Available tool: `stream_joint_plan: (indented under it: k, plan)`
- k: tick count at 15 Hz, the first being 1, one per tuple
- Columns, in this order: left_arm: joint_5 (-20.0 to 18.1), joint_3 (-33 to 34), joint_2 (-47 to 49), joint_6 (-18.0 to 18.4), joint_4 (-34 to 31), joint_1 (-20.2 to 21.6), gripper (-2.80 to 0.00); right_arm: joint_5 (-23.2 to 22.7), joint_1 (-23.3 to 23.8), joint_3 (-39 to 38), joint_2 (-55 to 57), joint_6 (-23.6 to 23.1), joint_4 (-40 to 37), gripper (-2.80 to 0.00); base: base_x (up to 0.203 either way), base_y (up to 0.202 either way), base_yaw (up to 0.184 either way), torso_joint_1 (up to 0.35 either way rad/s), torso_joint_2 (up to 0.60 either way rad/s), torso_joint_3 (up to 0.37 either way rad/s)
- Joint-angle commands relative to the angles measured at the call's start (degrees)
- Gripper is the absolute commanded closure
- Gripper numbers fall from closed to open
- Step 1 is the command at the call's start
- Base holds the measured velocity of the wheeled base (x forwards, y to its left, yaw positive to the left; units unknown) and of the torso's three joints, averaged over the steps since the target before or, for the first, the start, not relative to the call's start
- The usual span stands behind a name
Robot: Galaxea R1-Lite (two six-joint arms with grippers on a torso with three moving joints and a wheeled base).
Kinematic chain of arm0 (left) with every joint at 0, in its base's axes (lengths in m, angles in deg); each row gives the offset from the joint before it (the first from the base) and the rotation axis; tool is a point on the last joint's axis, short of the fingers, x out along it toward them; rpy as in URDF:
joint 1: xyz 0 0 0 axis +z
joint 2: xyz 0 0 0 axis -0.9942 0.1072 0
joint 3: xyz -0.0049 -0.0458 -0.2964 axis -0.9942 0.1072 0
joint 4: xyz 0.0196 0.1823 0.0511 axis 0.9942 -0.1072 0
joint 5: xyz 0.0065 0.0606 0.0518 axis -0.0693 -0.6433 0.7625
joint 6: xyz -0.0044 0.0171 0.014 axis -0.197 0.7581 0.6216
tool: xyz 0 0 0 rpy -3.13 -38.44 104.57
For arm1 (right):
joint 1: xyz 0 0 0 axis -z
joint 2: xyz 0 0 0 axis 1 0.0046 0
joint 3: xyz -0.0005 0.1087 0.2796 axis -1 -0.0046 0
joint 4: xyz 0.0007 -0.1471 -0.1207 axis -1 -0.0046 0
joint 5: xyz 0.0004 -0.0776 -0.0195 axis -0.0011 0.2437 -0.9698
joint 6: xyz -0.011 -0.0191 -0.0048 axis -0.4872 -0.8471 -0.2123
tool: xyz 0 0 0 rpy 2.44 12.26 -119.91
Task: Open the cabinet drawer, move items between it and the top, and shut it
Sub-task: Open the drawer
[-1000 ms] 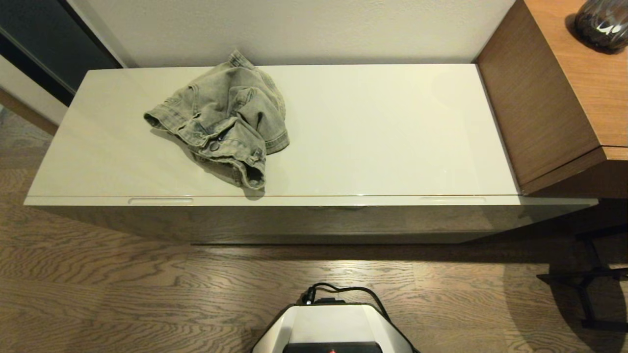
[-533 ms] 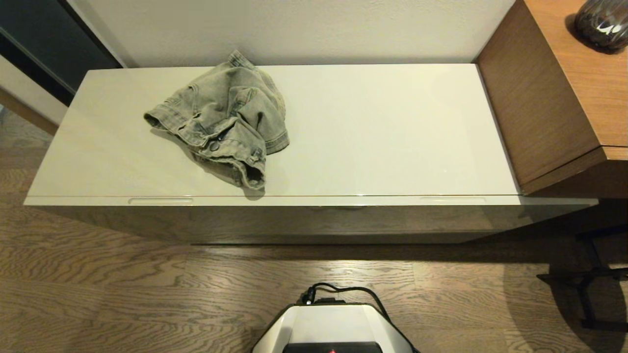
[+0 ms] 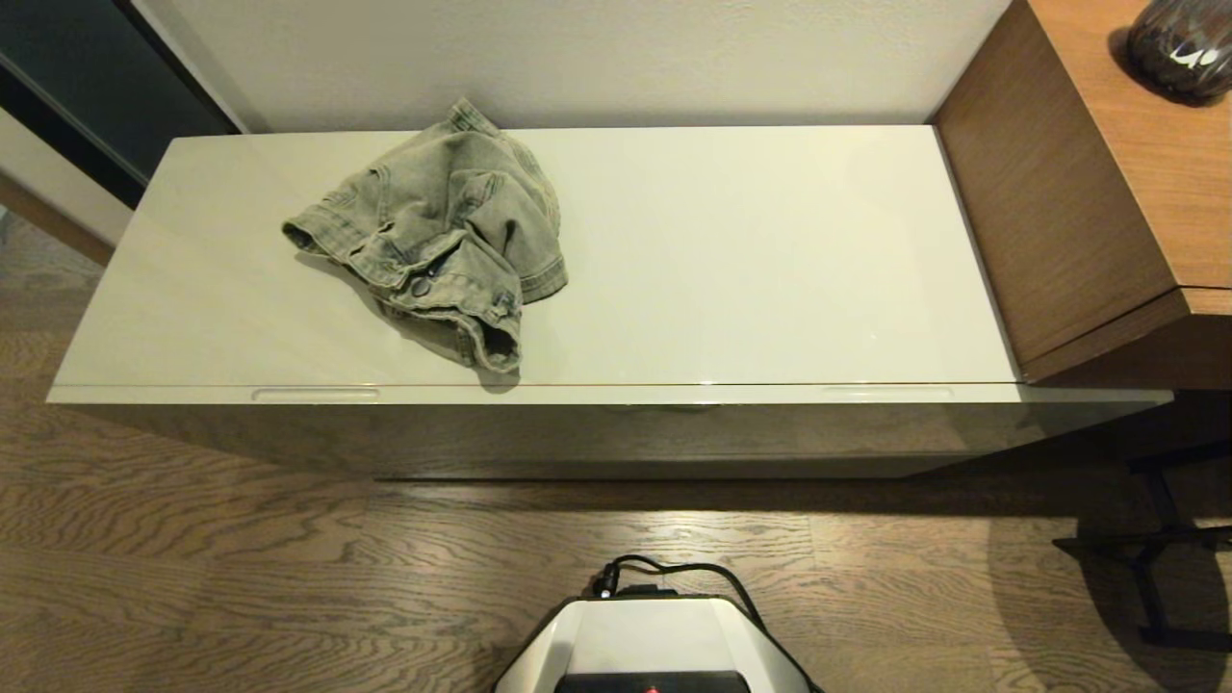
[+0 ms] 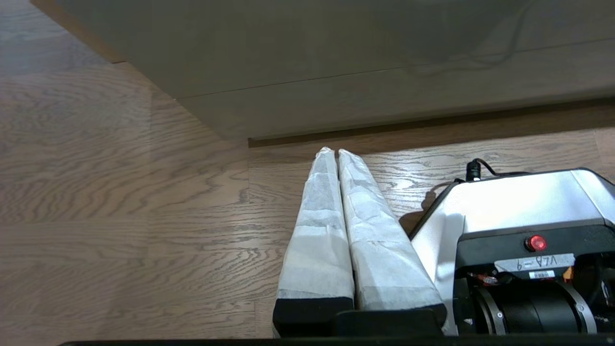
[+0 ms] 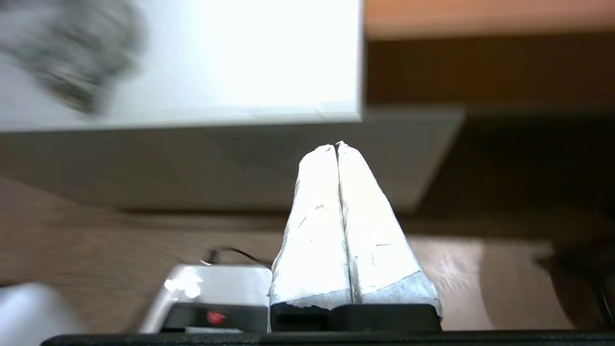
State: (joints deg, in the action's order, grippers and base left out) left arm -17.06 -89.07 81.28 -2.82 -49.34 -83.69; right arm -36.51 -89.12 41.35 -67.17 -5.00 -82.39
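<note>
The left hand point(image 4: 337, 151) hangs low over the wood floor point(image 4: 120, 192), its fingers pressed together on nothing; ahead of its tips is the cabinet's glossy front, and close at its side the robot's own base point(image 4: 519, 202) with a black cable plugged in. The right hand point(image 5: 336, 144) also has its fingers together and empty; it points at the cabinet near its end, with the brown wooden unit point(image 3: 1068, 192) beyond that end hemming the room on its outer side. The cabinet drawer point(image 3: 616, 393) is fully in, its face flush under the top point(image 3: 770, 260), with two slim notches along its edge; both lie beyond the hands' tips. The denim garment point(image 3: 443, 241) lies crumpled on the top, off toward the left hand's side, its hem nearly at the front edge; the stretch of top ahead of the right hand lies bare.
</note>
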Motion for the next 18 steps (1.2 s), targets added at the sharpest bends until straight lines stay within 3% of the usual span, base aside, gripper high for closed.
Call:
stream_joint_plan:
  k: [1, 4, 5, 6, 9, 12, 16, 18]
  plan:
    - [-0.1, 0.0, 0.1, 0.2, 0.0, -0.1, 0.00, -1.3, 0.2, 16.3, 7.5, 1.8, -8.0, 0.00, 0.000, 0.000, 0.000, 0.000, 0.00, 0.000]
    - [-0.1, 0.0, 0.1, 0.2, 0.1, 0.0, 0.00, -3.0, 0.4, 33.0, 23.8, 12.0, -16.5, 0.00, 0.000, 0.000, 0.000, 0.000, 0.00, 0.000]
    - [-0.3, 0.0, 0.1, 0.3, 0.1, 0.0, 0.00, -4.9, 0.6, 35.6, 27.4, 14.8, -19.2, 0.00, 0.000, 0.000, 0.000, 0.000, 0.00, 0.000]
    - [-0.3, 0.0, 0.1, 0.6, 0.1, 0.0, 0.00, -9.7, 1.2, 36.0, 30.6, 16.1, -20.7, 0.00, 0.000, 0.000, 0.000, 0.000, 0.00, 0.000]
    - [-0.3, 0.0, 0.1, 1.0, 0.1, 0.0, 0.00, -14.5, 5.8, 29.3, 39.6, 14.2, -19.1, 0.00, 0.000, 0.000, 0.000, 0.000, 0.00, 0.000]
    - [-0.3, 0.0, 0.1, 1.0, 0.1, 0.0, 0.00, -14.9, 7.2, 19.0, 42.3, 14.3, -5.5, 0.00, 0.000, 0.000, 0.000, 0.000, 0.00, 0.000]
    - [-0.3, 0.0, 0.1, 1.0, 0.1, 0.0, 0.00, -12.9, 6.5, 6.9, 47.9, 11.8, 5.4, 0.00, 0.000, 0.000, 0.000, 0.000, 0.00, 0.000]
    - [-0.3, 0.0, 0.1, 1.0, 0.1, 0.0, 0.00, -12.3, 3.4, -0.9, 47.8, 9.2, 9.7, 0.00, 0.000, 0.000, 0.000, 0.000, 0.00, 0.000]
